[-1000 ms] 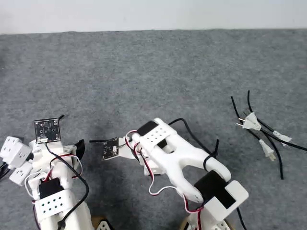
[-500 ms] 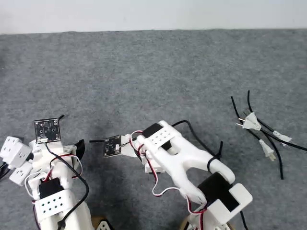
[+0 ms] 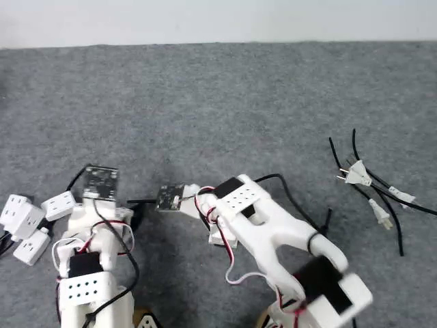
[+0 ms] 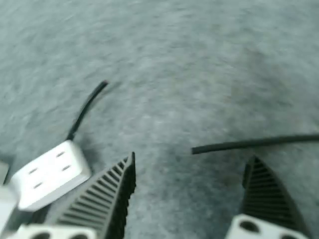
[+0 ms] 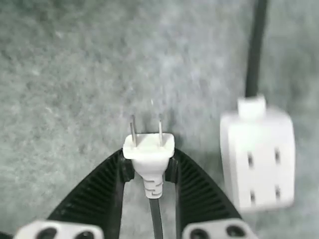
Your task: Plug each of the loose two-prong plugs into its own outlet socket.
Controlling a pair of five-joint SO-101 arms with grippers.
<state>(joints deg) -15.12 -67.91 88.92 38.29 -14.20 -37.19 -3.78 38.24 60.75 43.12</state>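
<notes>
one plug held: the right gripper (image 5: 149, 160) is clamped on the body of a white two-prong plug (image 5: 148, 148), prongs pointing away from the wrist, above the grey table (image 5: 55, 74).
nearest sockets: a white outlet block (image 5: 258, 158) lies just beside the held plug, slots up; the prongs are apart from it and not lined up with a slot.
left gripper (image 4: 192, 167): spread wide with nothing between its fingers, low over the table near a second outlet block (image 4: 50, 174) and a black cable end (image 4: 249, 143).
done: by my reading nothing yet; no plug is seated in any socket shown.
left: seat the held plug, then fetch a loose plug (image 3: 358, 175) and another loose plug (image 3: 379, 214) lying far off by the table's right side.
high view adds: the layout, a group of three outlet blocks (image 3: 20, 213) by the left arm, well apart from those loose plugs.
wrist views add: the grip itself, prong direction and slot faces.
</notes>
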